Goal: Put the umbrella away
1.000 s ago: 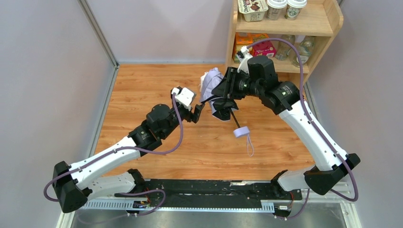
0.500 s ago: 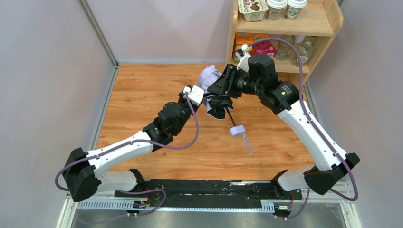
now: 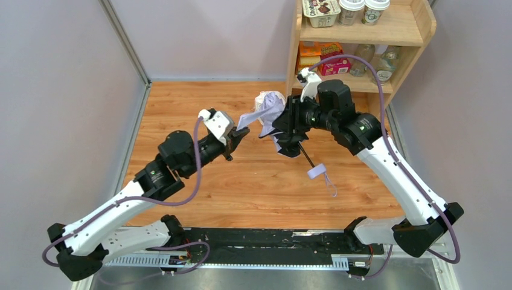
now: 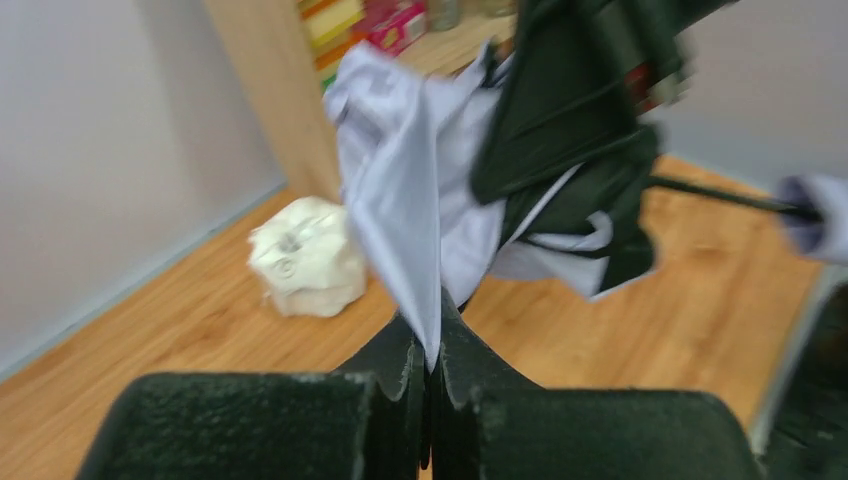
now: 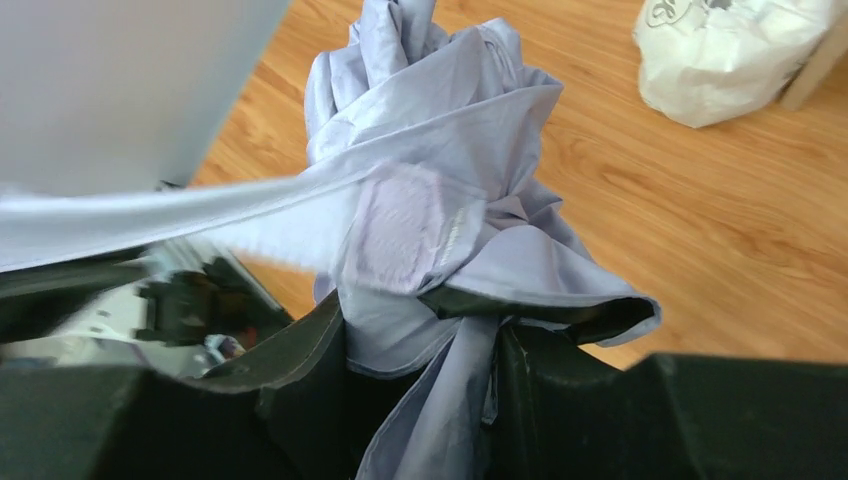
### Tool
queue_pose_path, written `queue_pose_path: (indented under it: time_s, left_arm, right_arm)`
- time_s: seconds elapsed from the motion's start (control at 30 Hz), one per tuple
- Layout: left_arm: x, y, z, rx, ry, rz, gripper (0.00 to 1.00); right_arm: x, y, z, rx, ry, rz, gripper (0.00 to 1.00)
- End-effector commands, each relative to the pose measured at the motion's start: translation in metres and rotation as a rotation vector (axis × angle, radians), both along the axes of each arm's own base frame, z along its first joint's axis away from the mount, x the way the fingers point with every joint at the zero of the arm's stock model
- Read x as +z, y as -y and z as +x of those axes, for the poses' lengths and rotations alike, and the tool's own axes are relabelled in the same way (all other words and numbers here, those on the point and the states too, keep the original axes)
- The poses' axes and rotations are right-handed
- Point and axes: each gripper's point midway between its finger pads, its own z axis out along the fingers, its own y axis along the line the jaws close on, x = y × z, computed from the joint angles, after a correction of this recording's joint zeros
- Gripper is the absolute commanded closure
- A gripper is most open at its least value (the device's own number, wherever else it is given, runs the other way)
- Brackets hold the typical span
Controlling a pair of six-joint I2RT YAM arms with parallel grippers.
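Where left gripper [image 4: 432,352] pinches, umbrella [image 4: 400,190] fabric crumpled, lavender

The wooden table top [image 3: 181,115] is light brown with plank lines. Pale grey walls [image 3: 60,90] stand at its left, back and right. A wooden shelf [image 3: 401,27] stands in the far right corner. Its upper board holds tubs and cups [image 3: 352,9]. The lower board holds bright boxes [image 3: 335,65] and what may be glass jars [image 3: 389,59]. The light is soft and even.
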Motion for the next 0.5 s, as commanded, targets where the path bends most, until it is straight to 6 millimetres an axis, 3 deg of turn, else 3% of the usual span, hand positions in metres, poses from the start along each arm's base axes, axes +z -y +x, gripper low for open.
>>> queue_pose_path:
  time_s: [0.0, 0.2, 0.3, 0.33, 0.47]
  left_arm:
    - [0.018, 0.021, -0.072, -0.33, -0.255, -0.07, 1.0]
    - [0.074, 0.048, -0.117, -0.611, -0.537, -0.246, 1.0]
    - [0.076, 0.06, -0.119, -0.693, -0.767, -0.329, 1.0]
    - [0.077, 0.062, -0.132, -0.76, -0.891, -0.359, 1.0]
    - [0.065, 0.064, -0.127, -0.837, -1.026, -0.527, 1.0]
  right_arm:
    - [-0.007, 0.012, 0.017, 0.022, 0.227, -0.14, 1.0]
    - [-0.03, 0.009, 0.028, 0.016, 0.335, -0.192, 1.0]
    - [-0.04, 0.011, 0.035, 0.006, 0.327, -0.24, 1.0]
    - [-0.042, 0.012, 0.035, 0.008, 0.331, -0.25, 1.0]
    - [-0.042, 0.02, 0.039, -0.015, 0.369, -0.279, 1.0]
